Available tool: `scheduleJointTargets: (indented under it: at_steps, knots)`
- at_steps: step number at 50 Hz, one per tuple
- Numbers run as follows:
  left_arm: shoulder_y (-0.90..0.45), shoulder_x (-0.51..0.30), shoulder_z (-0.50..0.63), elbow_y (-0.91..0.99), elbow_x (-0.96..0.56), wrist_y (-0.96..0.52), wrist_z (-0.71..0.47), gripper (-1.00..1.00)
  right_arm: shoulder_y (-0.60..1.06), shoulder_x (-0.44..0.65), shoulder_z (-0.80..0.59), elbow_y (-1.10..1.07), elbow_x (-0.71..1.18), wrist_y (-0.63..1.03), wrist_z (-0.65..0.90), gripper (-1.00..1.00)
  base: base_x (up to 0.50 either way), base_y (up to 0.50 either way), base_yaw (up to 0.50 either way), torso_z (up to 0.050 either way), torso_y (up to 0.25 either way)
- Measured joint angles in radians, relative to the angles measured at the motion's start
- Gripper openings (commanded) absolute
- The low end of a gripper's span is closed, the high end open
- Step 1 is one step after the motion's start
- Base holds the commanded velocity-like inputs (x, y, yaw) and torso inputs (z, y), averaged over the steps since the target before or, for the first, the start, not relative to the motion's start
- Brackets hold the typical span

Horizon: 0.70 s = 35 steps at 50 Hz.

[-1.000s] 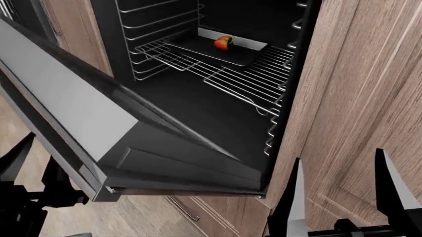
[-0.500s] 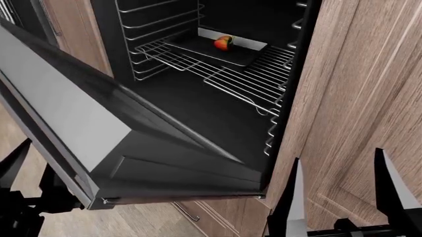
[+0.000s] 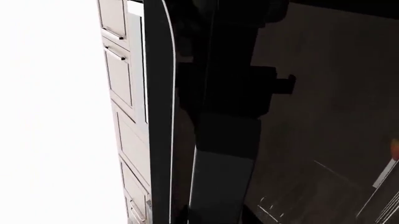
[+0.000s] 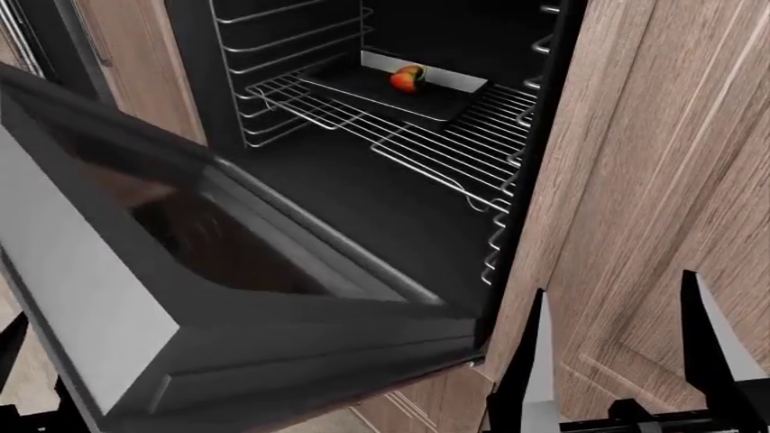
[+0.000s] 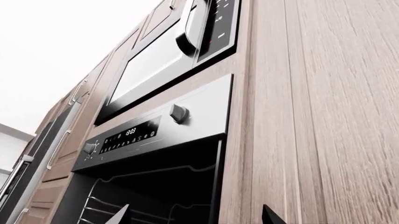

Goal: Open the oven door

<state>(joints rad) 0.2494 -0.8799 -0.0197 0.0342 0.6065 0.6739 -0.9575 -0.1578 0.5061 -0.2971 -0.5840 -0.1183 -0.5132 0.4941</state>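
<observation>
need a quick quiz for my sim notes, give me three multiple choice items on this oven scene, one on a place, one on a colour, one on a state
1. Where is the small fruit?
A. on the dark tray on the wire rack
B. on the door
C. in a gripper

2. What colour are the cabinet panels beside the oven?
A. white
B. wood-grain brown
C. blue

3. What state is the oven door in?
A. shut
B. removed
C. swung down, cavity exposed

Key: 1 A, it sits on the tray in the cavity; 2 B, grain shows; 3 C, racks visible behind it.

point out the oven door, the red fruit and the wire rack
oven door [image 4: 252, 244], head view, on its dark glass pane
red fruit [image 4: 407, 78], head view, on its red side
wire rack [image 4: 452, 149], head view, on the front bars
</observation>
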Motion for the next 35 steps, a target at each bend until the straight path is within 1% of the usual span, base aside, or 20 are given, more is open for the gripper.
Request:
scheduleJointTargets:
  at_steps: [14,24,35]
  knots:
    - [0.038,0.032,-0.013,-0.109,0.082,0.096,-0.129,-1.0,0.0,0.001,-0.001,0.001,0.0,-0.003,0.003,1.0,0.0,0.0,0.0,0.001,0.005]
    - [0.028,0.056,0.003,-0.196,0.155,0.156,-0.236,-1.0,-0.002,0.001,-0.001,0.001,-0.001,-0.005,0.005,1.0,0.0,0.0,0.0,0.001,0.005]
    - [-0.001,0.07,0.04,-0.285,0.244,0.187,-0.366,-1.0,-0.003,0.002,-0.002,0.0,-0.003,-0.005,0.007,1.0,0.0,0.0,0.0,0.002,0.005]
